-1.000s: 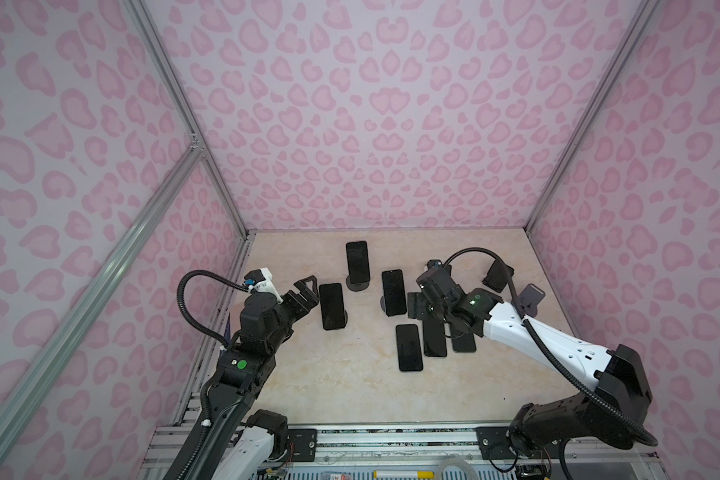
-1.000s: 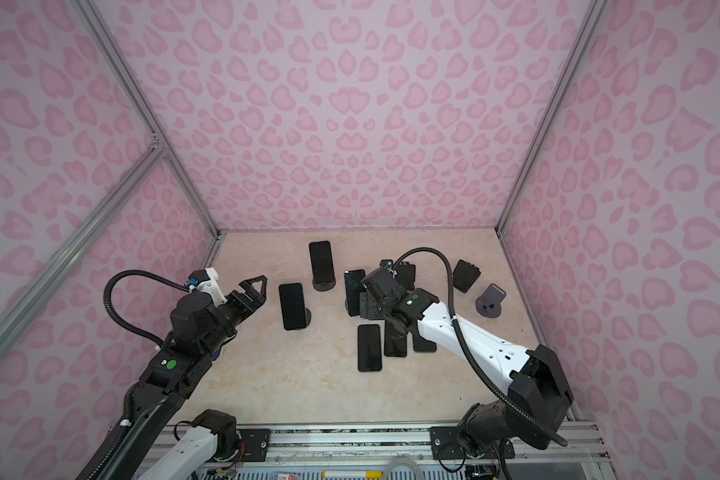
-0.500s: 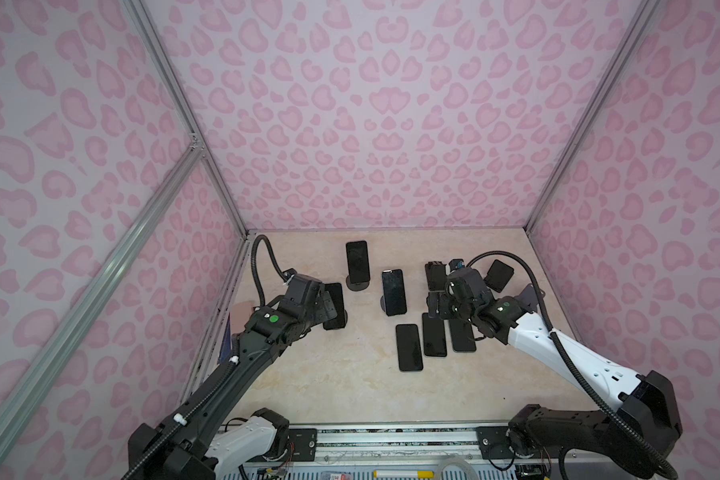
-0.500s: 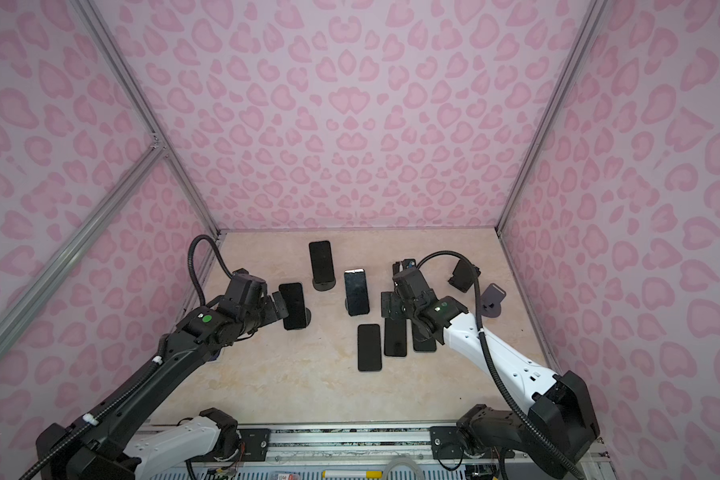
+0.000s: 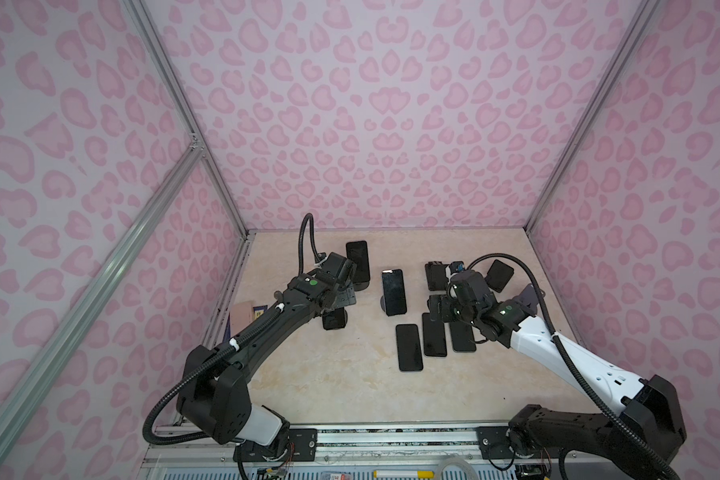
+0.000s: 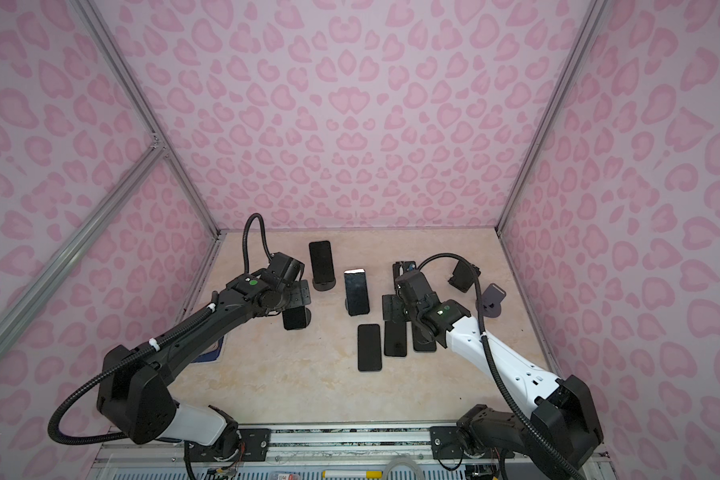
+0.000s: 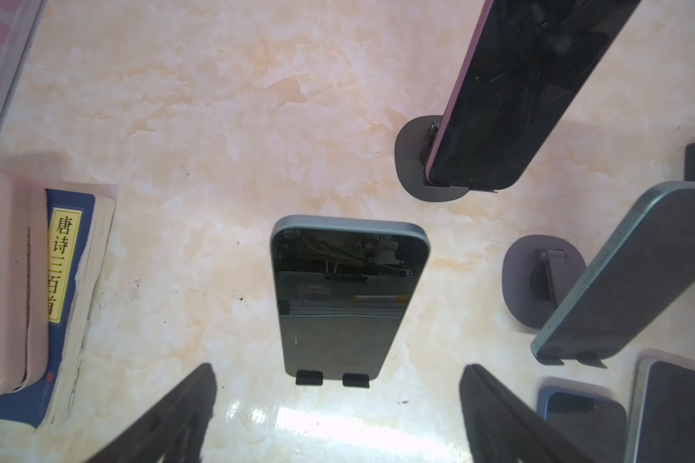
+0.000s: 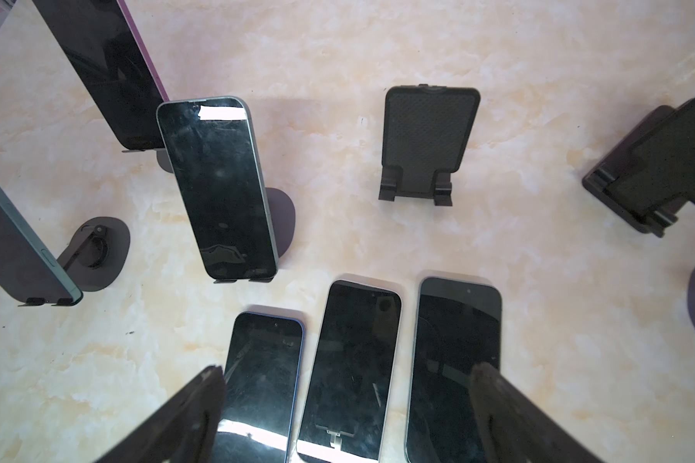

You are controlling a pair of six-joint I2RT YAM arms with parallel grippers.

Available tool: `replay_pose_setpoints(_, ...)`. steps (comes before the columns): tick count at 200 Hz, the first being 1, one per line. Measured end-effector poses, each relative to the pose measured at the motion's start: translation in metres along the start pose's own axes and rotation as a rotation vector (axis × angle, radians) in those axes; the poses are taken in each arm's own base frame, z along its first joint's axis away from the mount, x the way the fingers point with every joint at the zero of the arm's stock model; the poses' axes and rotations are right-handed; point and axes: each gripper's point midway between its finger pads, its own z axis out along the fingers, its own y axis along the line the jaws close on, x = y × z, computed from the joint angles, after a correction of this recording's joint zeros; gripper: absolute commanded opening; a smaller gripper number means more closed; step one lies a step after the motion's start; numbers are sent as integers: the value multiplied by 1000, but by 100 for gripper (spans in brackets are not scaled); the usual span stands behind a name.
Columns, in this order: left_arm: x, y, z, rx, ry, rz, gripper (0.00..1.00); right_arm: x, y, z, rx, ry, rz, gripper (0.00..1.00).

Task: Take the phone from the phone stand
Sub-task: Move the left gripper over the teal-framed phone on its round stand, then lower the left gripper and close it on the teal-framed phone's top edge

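In both top views the left pincer [image 5: 341, 298] hangs above a phone [image 5: 334, 321] propped near the left side of the counter [image 5: 341, 386]. In the left wrist view its jaws stand wide and empty, clear of this phone. Two stand hooks [image 7: 309, 377] catch its lower edge, so lifting seems needed. In the right wrist view the right pincer [image 8: 348, 368], wide and empty, hovers over three flat phones [image 8: 350, 340].

Phone [image 5: 334, 321] mostly hidden under left arm [image 5: 267, 328] in both top views, book [image 7: 67, 280] half covered by pink box [image 7: 1, 280], purple phone [image 7: 538, 80] cut off by edge in left wrist view.
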Motion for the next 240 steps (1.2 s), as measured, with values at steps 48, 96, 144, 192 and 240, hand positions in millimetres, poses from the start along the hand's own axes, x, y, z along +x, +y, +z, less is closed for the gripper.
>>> replay_pose_setpoints(48,1,0,14,-37,5,5,98,0,0,0,-3,1,-1,98)
replay_pose_setpoints(96,7,-4,35,-56,24,17,98,2,2,2,-14,9,3,98)
replay_pose_setpoints(144,7,-5,43,-72,20,23,98,7,2,3,-19,20,9,98)
replay_pose_setpoints(192,0,-5,47,-86,-13,31,100,9,3,5,-25,31,19,98)
replay_pose_setpoints(240,-9,-4,50,-82,-51,31,96,13,4,7,-30,41,18,98)
